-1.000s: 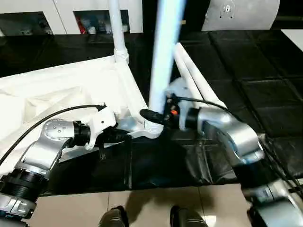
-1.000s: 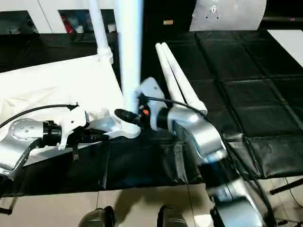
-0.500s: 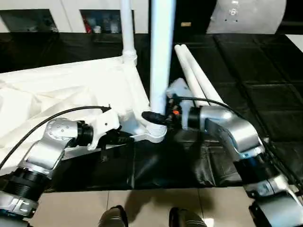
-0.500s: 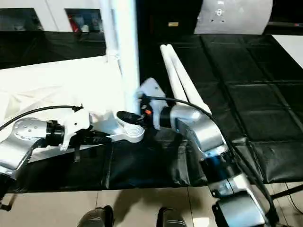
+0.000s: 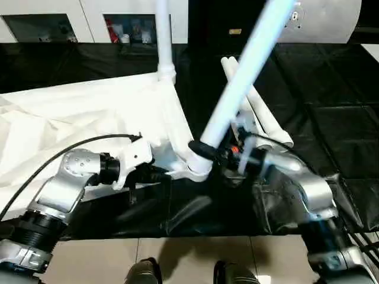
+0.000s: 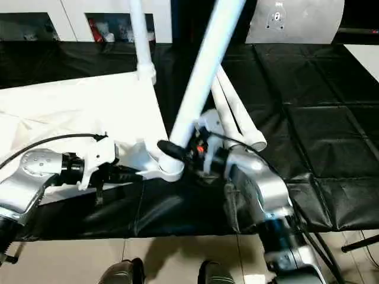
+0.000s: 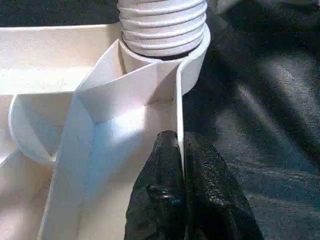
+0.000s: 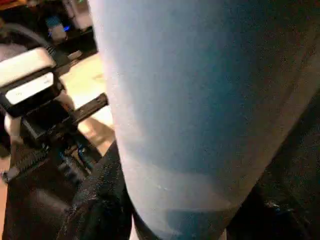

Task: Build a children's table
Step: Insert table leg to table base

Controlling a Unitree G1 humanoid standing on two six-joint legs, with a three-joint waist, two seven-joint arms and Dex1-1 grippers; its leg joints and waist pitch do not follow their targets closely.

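Tilted leg (image 5: 243, 80) clamped in right tool (image 5: 214, 152), threaded end at tabletop (image 5: 71, 118) socket

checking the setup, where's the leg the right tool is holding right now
In the left eye view the held leg slants up and right from the tabletop's near corner socket, gripped near its base by the right tool, just in front of two spare legs.

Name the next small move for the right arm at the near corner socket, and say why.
Probably swing the leg back upright. The right gripper holds it leaning away from the tabletop, its threaded end cocked in the corner socket; the left gripper steadies the rim.
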